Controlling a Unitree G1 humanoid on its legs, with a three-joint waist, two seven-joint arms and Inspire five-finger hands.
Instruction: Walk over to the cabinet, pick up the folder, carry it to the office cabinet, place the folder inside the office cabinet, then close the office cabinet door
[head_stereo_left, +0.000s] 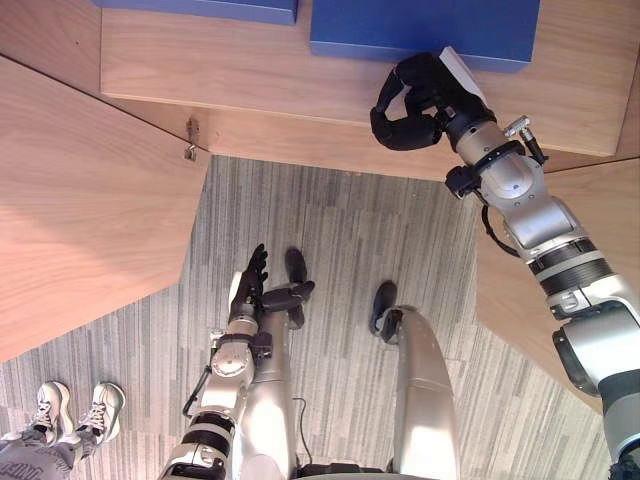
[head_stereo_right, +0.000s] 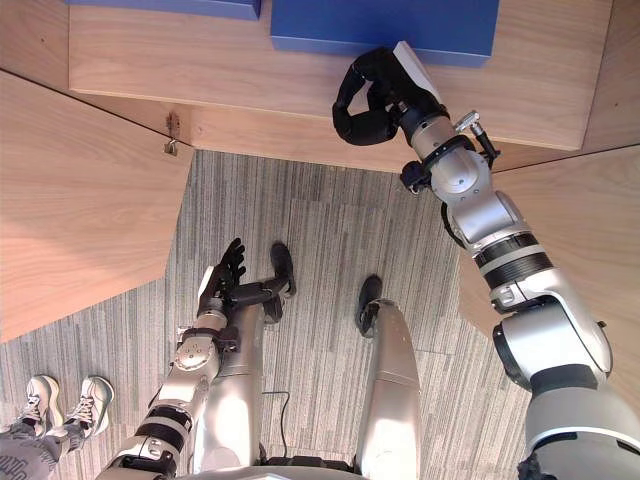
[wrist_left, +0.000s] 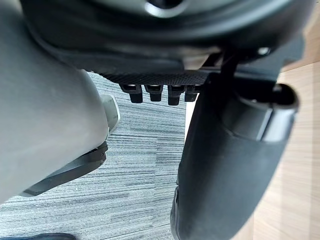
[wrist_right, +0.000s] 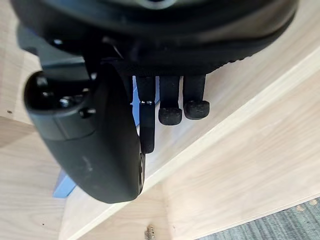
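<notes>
Zero grip: held right hand curled and empty just short of blue folder on shelf. Hung left hand relaxed. Likely needed fingers spread, then closed over folder's near edge.

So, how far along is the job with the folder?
Done: the robot stands at an open cabinet. In hand: the right hand, fingers curled on nothing, is at the near edge of a blue folder lying inside it; the left hand hangs open. Left: the doors are not closed; I cannot tell if this is pickup or placing.
</notes>
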